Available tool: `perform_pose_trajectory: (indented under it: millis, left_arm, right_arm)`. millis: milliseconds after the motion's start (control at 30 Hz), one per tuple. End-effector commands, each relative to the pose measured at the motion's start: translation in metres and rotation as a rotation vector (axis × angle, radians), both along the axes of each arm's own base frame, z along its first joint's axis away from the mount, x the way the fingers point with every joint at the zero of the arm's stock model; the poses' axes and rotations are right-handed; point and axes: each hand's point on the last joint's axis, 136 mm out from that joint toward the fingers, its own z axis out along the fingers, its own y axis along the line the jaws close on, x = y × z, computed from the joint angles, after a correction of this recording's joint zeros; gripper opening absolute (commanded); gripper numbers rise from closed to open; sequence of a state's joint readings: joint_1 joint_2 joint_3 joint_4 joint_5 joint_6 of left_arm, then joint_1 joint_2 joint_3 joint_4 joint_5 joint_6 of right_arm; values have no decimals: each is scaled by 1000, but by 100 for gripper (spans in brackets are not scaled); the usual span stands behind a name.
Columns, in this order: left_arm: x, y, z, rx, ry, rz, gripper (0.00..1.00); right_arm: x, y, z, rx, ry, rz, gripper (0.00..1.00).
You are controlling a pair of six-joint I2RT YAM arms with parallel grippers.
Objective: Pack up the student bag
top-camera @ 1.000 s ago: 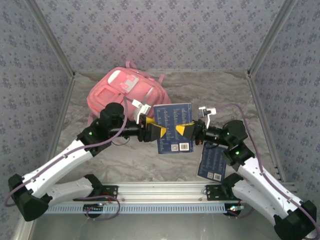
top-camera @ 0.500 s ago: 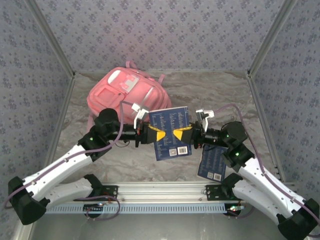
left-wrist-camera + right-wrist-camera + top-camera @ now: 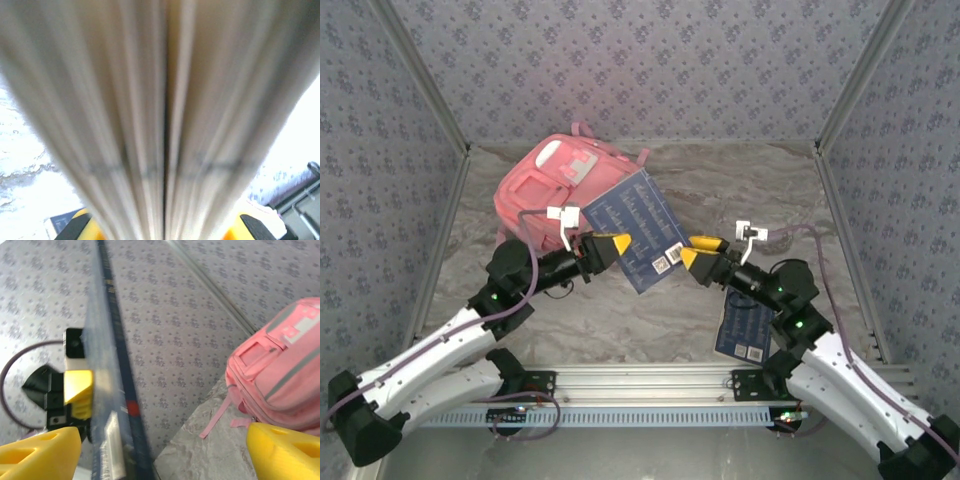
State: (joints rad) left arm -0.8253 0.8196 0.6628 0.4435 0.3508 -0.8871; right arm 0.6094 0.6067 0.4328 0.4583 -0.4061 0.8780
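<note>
Packing looked barely begun: a spare blue book [image 3: 744, 328] lay at lower right, the left gripper [image 3: 611, 244] clamped a tilted blue book [image 3: 638, 228] mid-frame beside the right gripper [image 3: 696, 251], whose jaws stood apart, and the student bag [image 3: 550, 185] sat beyond at upper left.

Top: high at near side, looking down. Left wrist: hard against book [image 3: 165, 125] pages. Right wrist, top share backpack [image 3: 280, 360].

table [image 3: 750, 190]: grey marbled | on it: pink student bag [image 3: 570, 185] far left; blue book [image 3: 742, 330] near right
</note>
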Motion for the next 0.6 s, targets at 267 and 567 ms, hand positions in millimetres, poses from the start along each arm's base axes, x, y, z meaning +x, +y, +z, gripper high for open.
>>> perform_pose_trajectory:
  millis: [267, 567]
  left_arm:
    - [0, 19, 52, -177, -45, 83, 0]
    - [8, 16, 42, -148, 18, 116, 0]
  right_arm:
    - [-6, -2, 49, 332, -51, 16, 95]
    - [-26, 27, 60, 304, -106, 44, 88]
